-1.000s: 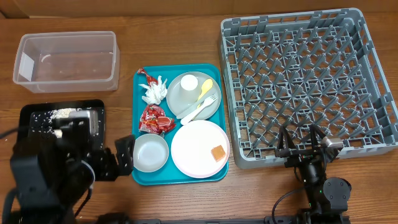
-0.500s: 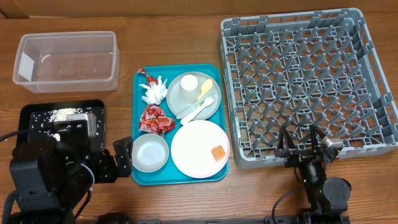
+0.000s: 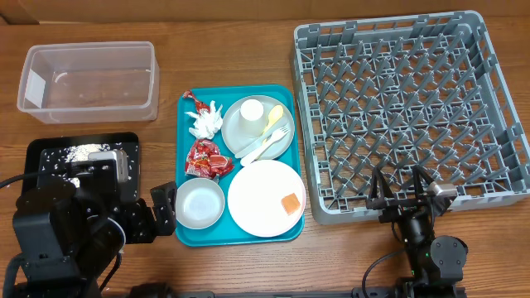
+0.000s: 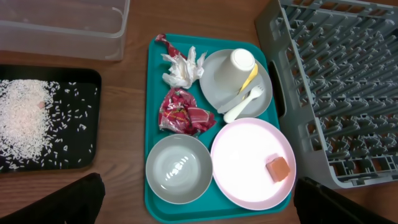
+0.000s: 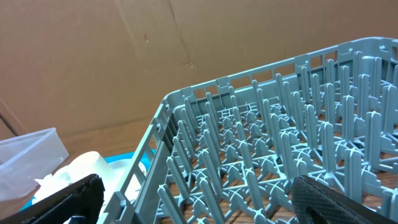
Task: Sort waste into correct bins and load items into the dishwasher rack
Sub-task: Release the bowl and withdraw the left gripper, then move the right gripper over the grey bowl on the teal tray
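Observation:
A teal serving tray (image 3: 240,234) holds the red wrapper (image 3: 207,159), the white napkin (image 3: 207,121), a grey plate (image 3: 286,139) with the cup (image 3: 248,112), spoon (image 3: 272,119) and fork (image 3: 267,146), the bowl (image 3: 200,203), and a white plate (image 3: 261,194) carrying the orange cube (image 3: 291,204). Rice (image 4: 22,115) lies in the black tray (image 3: 41,147). The clear tub (image 3: 87,80) is empty, as is the rack (image 3: 410,108). My left gripper (image 3: 165,209) is open just left of the bowl (image 4: 179,168). My right gripper (image 3: 402,193) stands open at the rack's near edge (image 5: 249,162).
The table's near edge runs just behind both arms. Bare wood shows between the tub and the teal tray, and left of the rack. A cardboard wall (image 5: 124,56) stands behind the table.
The left arm shifted slightly a second ago and has held still since. The right arm and all objects have not moved.

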Motion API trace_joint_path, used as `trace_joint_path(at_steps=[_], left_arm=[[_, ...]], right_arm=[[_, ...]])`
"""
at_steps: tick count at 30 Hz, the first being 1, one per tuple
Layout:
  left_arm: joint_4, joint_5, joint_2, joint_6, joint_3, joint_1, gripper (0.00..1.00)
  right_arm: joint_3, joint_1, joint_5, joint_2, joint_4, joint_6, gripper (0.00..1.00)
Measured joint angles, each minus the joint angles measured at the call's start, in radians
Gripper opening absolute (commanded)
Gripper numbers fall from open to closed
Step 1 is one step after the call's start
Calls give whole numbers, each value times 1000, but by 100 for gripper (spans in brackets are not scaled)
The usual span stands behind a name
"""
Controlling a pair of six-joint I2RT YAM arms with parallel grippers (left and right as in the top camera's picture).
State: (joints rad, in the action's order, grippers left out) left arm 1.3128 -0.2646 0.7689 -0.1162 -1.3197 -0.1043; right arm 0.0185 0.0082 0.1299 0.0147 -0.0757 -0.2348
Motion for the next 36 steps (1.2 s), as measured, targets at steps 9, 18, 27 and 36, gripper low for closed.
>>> trace_joint_path(at_steps=[9,18,27,36], left_arm=[[0,0,0,-8,0,0,100],[0,8,0,-8,0,0,100],[0,49,0,-8,0,0,100],[-6,110,0,-8,0,0,100]], right_arm=[[0,0,38,1,71,-54,100],[0,-1,436,0,193,-696,100],[23,-1,526,-3,609,-890,100],[432,-1,533,114,97,-641,100]])
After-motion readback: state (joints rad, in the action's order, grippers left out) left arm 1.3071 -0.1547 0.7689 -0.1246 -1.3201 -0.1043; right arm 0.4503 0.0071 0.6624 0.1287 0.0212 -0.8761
